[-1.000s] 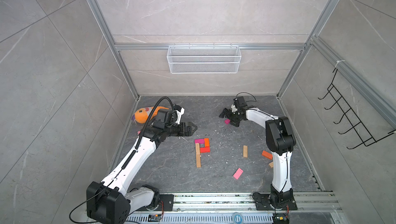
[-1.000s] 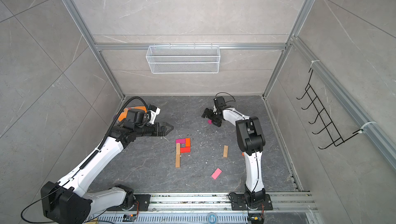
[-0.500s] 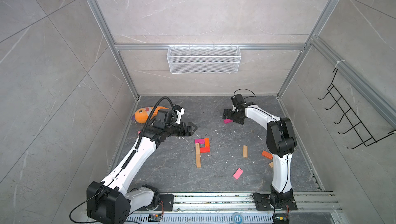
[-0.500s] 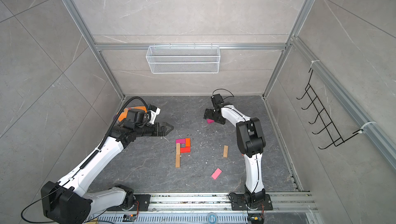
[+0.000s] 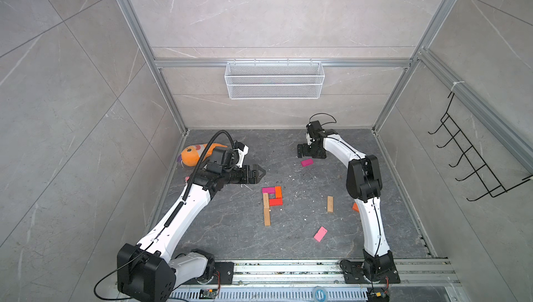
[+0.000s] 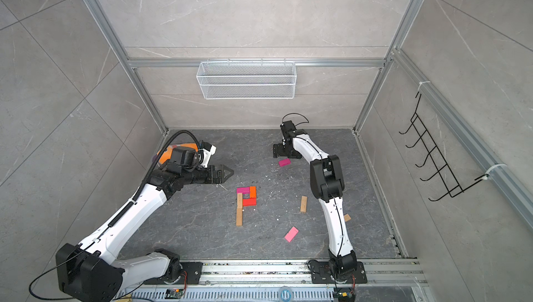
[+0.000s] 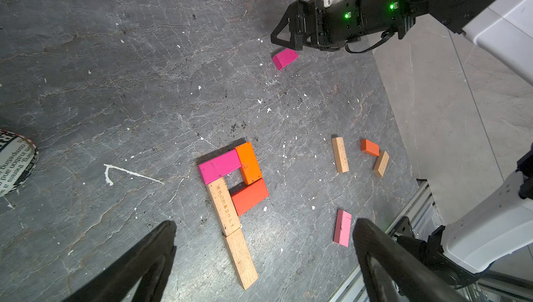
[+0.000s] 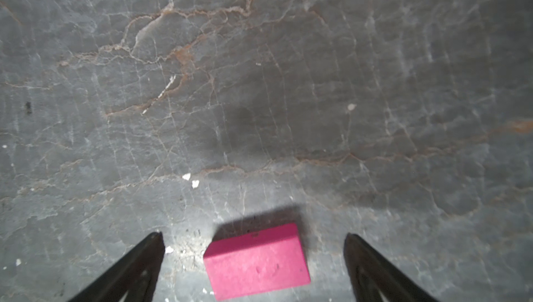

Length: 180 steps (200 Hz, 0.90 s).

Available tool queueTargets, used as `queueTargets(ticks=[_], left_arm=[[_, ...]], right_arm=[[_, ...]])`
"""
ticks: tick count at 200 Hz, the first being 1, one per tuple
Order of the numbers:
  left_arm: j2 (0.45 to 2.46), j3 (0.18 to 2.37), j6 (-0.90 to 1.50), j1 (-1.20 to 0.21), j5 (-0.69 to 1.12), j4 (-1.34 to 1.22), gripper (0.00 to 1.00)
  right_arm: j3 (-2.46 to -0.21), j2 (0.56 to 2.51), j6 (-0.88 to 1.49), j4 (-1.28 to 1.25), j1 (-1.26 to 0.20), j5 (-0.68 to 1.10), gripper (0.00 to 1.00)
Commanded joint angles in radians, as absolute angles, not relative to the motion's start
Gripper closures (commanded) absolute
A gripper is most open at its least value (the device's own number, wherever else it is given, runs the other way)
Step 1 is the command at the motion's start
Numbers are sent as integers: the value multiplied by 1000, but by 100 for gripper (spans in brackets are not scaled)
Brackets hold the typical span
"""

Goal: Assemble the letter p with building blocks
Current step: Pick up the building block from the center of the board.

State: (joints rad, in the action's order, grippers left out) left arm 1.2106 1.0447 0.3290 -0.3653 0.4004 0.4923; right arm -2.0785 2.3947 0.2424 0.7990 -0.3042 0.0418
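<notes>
Right wrist view: a loose magenta brick (image 8: 256, 263) lies flat on the floor between the right gripper's (image 8: 253, 235) wide-spread fingers, apart from both. The letter p (image 5: 271, 199) lies mid-floor, with a tan brick (image 5: 330, 204) and a pink brick (image 5: 320, 233) well apart from it. The left gripper (image 7: 264, 224) is spread wide and empty beside an orange plush (image 5: 191, 156).

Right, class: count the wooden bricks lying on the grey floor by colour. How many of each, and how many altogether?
Plain tan wooden bricks: 4
Magenta bricks: 2
Orange or red bricks: 3
Light pink bricks: 1
Total: 10
</notes>
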Motion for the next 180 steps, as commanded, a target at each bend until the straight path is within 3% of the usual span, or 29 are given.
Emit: queueTargets(ticks=[1, 180], left_arm=[[1209, 1053, 313, -361, 424, 479, 1], [1242, 1060, 316, -360, 428, 493, 2]], right_arm=[[-2149, 2451, 188, 887, -301, 77, 0], [-1964, 2385, 166, 826, -314, 50, 28]])
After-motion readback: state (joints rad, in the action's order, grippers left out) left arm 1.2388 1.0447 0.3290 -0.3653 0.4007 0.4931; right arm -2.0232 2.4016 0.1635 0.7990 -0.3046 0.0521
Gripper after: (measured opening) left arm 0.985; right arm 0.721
